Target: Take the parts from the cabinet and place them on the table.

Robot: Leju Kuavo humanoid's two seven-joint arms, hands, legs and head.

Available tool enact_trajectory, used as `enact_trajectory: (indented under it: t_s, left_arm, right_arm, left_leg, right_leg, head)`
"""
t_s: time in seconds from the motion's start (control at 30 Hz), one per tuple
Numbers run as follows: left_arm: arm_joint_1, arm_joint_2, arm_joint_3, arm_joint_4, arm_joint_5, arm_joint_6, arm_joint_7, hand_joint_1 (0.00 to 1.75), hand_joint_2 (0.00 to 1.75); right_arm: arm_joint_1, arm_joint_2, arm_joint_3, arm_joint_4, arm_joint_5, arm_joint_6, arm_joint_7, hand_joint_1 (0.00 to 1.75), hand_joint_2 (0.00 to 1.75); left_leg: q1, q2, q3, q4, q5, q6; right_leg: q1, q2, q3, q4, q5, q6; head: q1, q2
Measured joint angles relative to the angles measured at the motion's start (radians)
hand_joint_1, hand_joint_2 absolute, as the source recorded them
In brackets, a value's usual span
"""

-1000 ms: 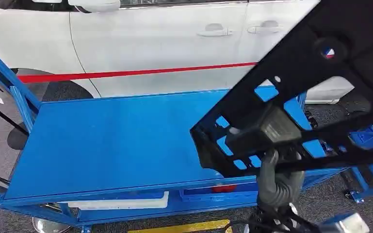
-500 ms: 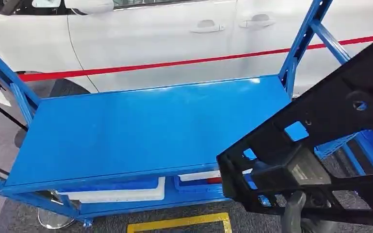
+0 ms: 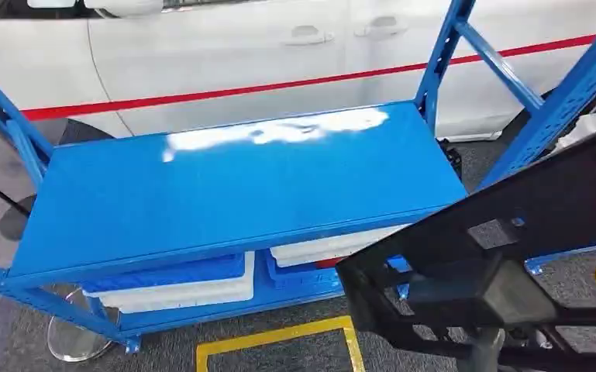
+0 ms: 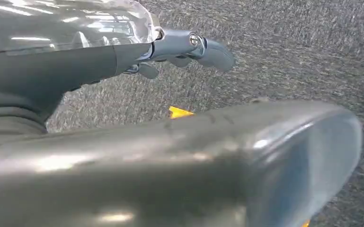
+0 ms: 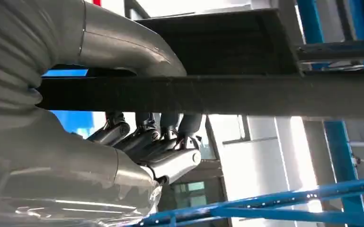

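Now, part: a black plastic panel [image 3: 511,287] with cut-outs, held tilted at the table's near right corner, off its top.
Right hand [image 5: 142,142]: thumb over, fingers under a bar of the panel, gripping it.
Left hand [image 4: 170,52]: hangs over grey carpet, holding nothing, fingers loosely curled.
Table [image 3: 225,194]: blue top bare, white trays [image 3: 178,291] on the shelf beneath.
Behind: a white car [image 3: 240,54].

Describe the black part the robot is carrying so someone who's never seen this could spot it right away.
Start at the blue table in front of the white car, then look off its near right corner. There the right hand holds a black frame, tilted. It is the one flat dark piece full of cut-out openings; the trays under the table are white and blue.
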Motion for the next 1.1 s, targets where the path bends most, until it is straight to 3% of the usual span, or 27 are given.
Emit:
enact_trajectory:
  t_s: [0.03,0.07,0.13,0.17,0.2,0.23,0.27,0.33,0.37,0.4,0.43,0.5,0.53,0.57,0.63,0.67,0.7,0.73,0.77,0.83,0.87,0.9,0.93,1.0,1.03,1.07,1.1]
  left_arm:
    - [0.000,-0.001,0.002,0.000,-0.002,-0.002,-0.005,0.00,0.00]
    - [0.000,-0.002,0.003,-0.001,-0.003,-0.006,-0.009,0.00,0.00]
    - [-0.001,-0.002,0.004,-0.003,-0.007,-0.014,-0.016,0.00,0.00]
    - [-0.001,-0.002,0.005,-0.003,-0.009,-0.016,-0.018,0.00,0.00]
    - [-0.003,0.001,0.005,-0.008,-0.009,-0.018,-0.022,0.00,0.00]
    - [-0.001,0.000,0.006,-0.012,-0.010,-0.018,-0.025,0.00,0.00]
    - [-0.001,0.001,0.008,-0.013,-0.011,-0.021,-0.028,0.00,0.00]
    - [-0.002,0.004,0.012,-0.015,-0.019,-0.026,-0.034,0.00,0.00]
    - [-0.001,0.004,0.015,-0.016,-0.021,-0.029,-0.036,0.00,0.00]
    - [0.000,0.007,0.019,-0.018,-0.021,-0.032,-0.039,0.00,0.00]
    - [0.001,0.007,0.020,-0.018,-0.024,-0.033,-0.042,0.00,0.00]
    - [0.004,0.011,0.023,-0.019,-0.025,-0.035,-0.046,0.00,0.00]
    - [0.004,0.013,0.025,-0.019,-0.030,-0.036,-0.049,0.00,0.00]
    - [0.003,0.015,0.026,-0.020,-0.031,-0.037,-0.051,0.00,0.00]
    - [0.002,0.019,0.027,-0.023,-0.041,-0.042,-0.053,0.00,0.00]
    - [0.001,0.021,0.027,-0.024,-0.042,-0.045,-0.056,0.00,0.00]
    - [0.000,0.025,0.027,-0.027,-0.046,-0.051,-0.059,0.00,0.00]
    - [0.000,0.036,0.028,-0.033,-0.050,-0.054,-0.064,0.00,0.00]
    - [-0.001,0.034,0.028,-0.034,-0.054,-0.059,-0.069,0.00,0.00]
    - [-0.002,0.035,0.029,-0.035,-0.058,-0.072,-0.077,0.00,0.00]
    - [-0.002,0.035,0.029,-0.037,-0.063,-0.074,-0.082,0.00,0.00]
    - [-0.004,0.036,0.029,-0.038,-0.064,-0.077,-0.085,0.00,0.00]
    - [-0.001,0.036,0.029,-0.039,-0.068,-0.083,-0.091,0.00,0.00]
    - [0.006,0.037,0.031,-0.042,-0.077,-0.089,-0.095,0.00,0.00]
    - [0.008,0.037,0.032,-0.043,-0.083,-0.091,-0.096,0.00,0.00]
    - [0.007,0.038,0.033,-0.043,-0.085,-0.093,-0.097,0.00,0.00]
    - [0.006,0.038,0.034,-0.043,-0.090,-0.096,-0.099,0.00,0.00]
  right_arm:
    - [-0.001,0.000,0.000,0.004,0.003,-0.010,0.000,1.75,1.75]
    - [-0.002,0.000,-0.001,0.009,0.004,-0.013,0.000,1.75,1.75]
    - [-0.003,0.000,-0.001,0.016,0.005,-0.012,0.000,1.75,1.75]
    - [-0.003,0.000,-0.001,0.018,0.004,-0.012,0.000,1.75,1.75]
    - [-0.006,0.000,-0.002,0.020,0.002,-0.014,0.000,1.75,1.75]
    - [-0.011,0.000,-0.001,0.021,0.001,-0.016,0.000,1.75,1.75]
    - [-0.012,0.002,-0.002,0.021,-0.002,-0.022,0.000,1.75,1.75]
    - [-0.011,0.005,-0.003,0.020,-0.002,-0.039,0.000,1.75,1.75]
    - [-0.010,0.006,-0.005,0.020,-0.002,-0.046,0.000,1.75,1.75]
    - [-0.011,0.007,-0.006,0.020,0.000,-0.053,0.000,1.75,1.75]
    - [-0.012,0.010,-0.006,0.020,0.003,-0.061,0.000,1.75,1.75]
    - [-0.012,0.012,-0.007,0.020,0.003,-0.074,0.000,1.75,1.75]
    - [-0.011,0.012,-0.008,0.020,0.003,-0.083,0.000,1.75,1.75]
    - [-0.010,0.013,-0.009,0.020,0.003,-0.087,0.000,1.75,1.75]
    - [-0.008,0.013,-0.013,0.019,0.003,-0.097,0.000,1.75,1.75]
    - [-0.007,0.013,-0.014,0.018,0.003,-0.100,0.000,1.75,1.75]
    - [-0.006,0.013,-0.016,0.016,0.005,-0.106,0.000,1.75,1.75]
    - [-0.006,0.014,-0.017,0.012,0.008,-0.117,0.000,1.75,1.75]
    - [-0.004,0.014,-0.018,0.009,0.011,-0.125,0.000,1.75,1.75]
    - [0.002,0.016,-0.023,-0.002,0.013,-0.142,-0.001,1.75,1.75]
    - [0.007,0.016,-0.026,-0.009,0.013,-0.152,0.000,1.75,1.75]
    - [0.013,0.016,-0.029,-0.013,0.017,-0.161,-0.002,1.75,1.75]
    - [0.014,0.016,-0.031,-0.020,0.024,-0.175,-0.003,1.75,1.75]
    - [0.016,0.016,-0.032,-0.026,0.035,-0.195,-0.003,1.75,1.75]
    - [0.019,0.016,-0.033,-0.030,0.041,-0.203,-0.003,1.75,1.75]
    - [0.022,0.016,-0.033,-0.034,0.045,-0.208,-0.003,1.75,1.75]
    - [0.024,0.016,-0.034,-0.038,0.048,-0.216,-0.003,1.75,1.75]
  left_leg:
    - [0.001,0.012,-0.017,0.005,0.009,-0.002]
    - [0.003,0.025,-0.035,0.012,0.018,-0.005]
    - [0.008,0.047,-0.069,0.034,0.028,-0.015]
    - [0.011,0.055,-0.087,0.051,0.031,-0.021]
    - [0.008,0.061,-0.101,0.071,0.032,-0.028]
    - [0.007,0.068,-0.114,0.087,0.031,-0.036]
    - [0.003,0.076,-0.114,0.092,0.037,-0.043]
    - [0.009,0.096,-0.117,0.088,0.053,-0.056]
    - [0.013,0.095,-0.122,0.090,0.053,-0.064]
    - [0.017,0.048,-0.131,0.112,0.004,-0.074]
    - [0.017,0.014,-0.144,0.158,-0.059,-0.074]
    - [0.017,-0.014,-0.177,0.301,-0.168,-0.070]
    - [0.015,-0.017,-0.184,0.361,-0.188,-0.066]
    - [0.013,-0.017,-0.172,0.382,-0.174,-0.059]
    - [0.004,-0.022,-0.099,0.306,-0.097,-0.039]
    - [-0.003,-0.039,-0.034,0.217,-0.063,-0.024]
    - [-0.010,-0.083,0.026,0.130,-0.063,-0.005]
    - [-0.014,-0.125,0.078,0.034,-0.098,0.014]
    - [-0.015,-0.116,0.083,0.023,-0.096,-0.003]
    - [-0.025,-0.100,0.074,0.021,-0.081,0.003]
    - [-0.016,-0.083,0.068,0.003,-0.058,0.005]
    - [-0.012,-0.062,0.063,-0.004,-0.043,0.004]
    - [-0.012,-0.051,0.049,-0.006,-0.031,0.014]
    - [-0.013,-0.012,0.017,-0.001,-0.010,0.012]
    - [-0.013,0.007,0.001,0.003,-0.001,0.011]
    - [-0.013,0.023,-0.016,0.009,0.007,0.008]
    - [-0.012,0.043,-0.038,0.019,0.015,0.003]
  right_leg:
    - [-0.004,-0.002,-0.006,0.056,-0.005,0.006]
    - [-0.010,-0.005,0.002,0.082,0.029,0.013]
    - [-0.022,-0.016,0.071,0.022,0.113,0.026]
    - [-0.027,-0.038,0.135,-0.057,0.126,0.034]
    - [-0.031,-0.080,0.206,-0.155,0.084,0.040]
    - [-0.014,-0.085,0.242,-0.218,0.052,0.026]
    - [-0.015,-0.083,0.231,-0.221,0.045,0.007]
    - [-0.011,-0.065,0.214,-0.216,0.059,-0.016]
    - [-0.012,-0.059,0.203,-0.220,0.072,-0.030]
    - [-0.012,-0.050,0.188,-0.219,0.085,-0.038]
    - [-0.011,-0.041,0.173,-0.218,0.097,-0.044]
    - [-0.003,-0.017,0.140,-0.217,0.123,-0.053]
    - [0.002,-0.002,0.121,-0.216,0.137,-0.054]
    - [0.006,0.012,0.102,-0.214,0.152,-0.054]
    - [0.012,0.039,0.073,-0.213,0.176,-0.054]
    - [0.016,0.054,0.060,-0.212,0.189,-0.053]
    - [0.011,0.063,0.052,-0.212,0.200,-0.053]
    - [0.018,0.072,0.047,-0.212,0.211,-0.045]
    - [0.009,0.081,0.047,-0.218,0.224,-0.038]
    - [0.001,0.103,0.043,-0.229,0.249,-0.024]
    - [0.010,0.116,0.040,-0.238,0.265,-0.015]
    - [0.009,0.075,0.031,-0.222,0.234,-0.020]
    - [0.011,0.033,0.022,-0.186,0.165,-0.016]
    - [0.002,0.002,-0.004,-0.046,0.028,-0.002]
    - [-0.003,-0.002,-0.012,0.022,0.003,0.004]
    - [-0.009,-0.004,-0.013,0.069,0.017,0.011]
    - [-0.016,-0.006,0.003,0.085,0.063,0.019]
  head:
    - [0.001,0.000]
    - [0.001,0.000]
    - [0.001,0.000]
    - [0.001,0.000]
    - [0.001,0.000]
    - [0.003,0.000]
    - [0.002,0.000]
    - [0.003,0.000]
    - [0.004,0.000]
    - [0.002,0.000]
    - [0.003,0.000]
    - [0.002,0.000]
    - [0.002,0.000]
    - [0.002,0.000]
    - [0.002,0.000]
    - [0.002,0.000]
    - [0.003,0.000]
    - [0.004,0.000]
    - [0.003,0.000]
    - [-0.003,0.000]
    - [0.000,0.000]
    - [0.000,0.000]
    - [0.007,0.000]
    - [0.006,0.000]
    - [0.006,0.000]
    - [0.006,0.000]
    - [0.006,0.000]
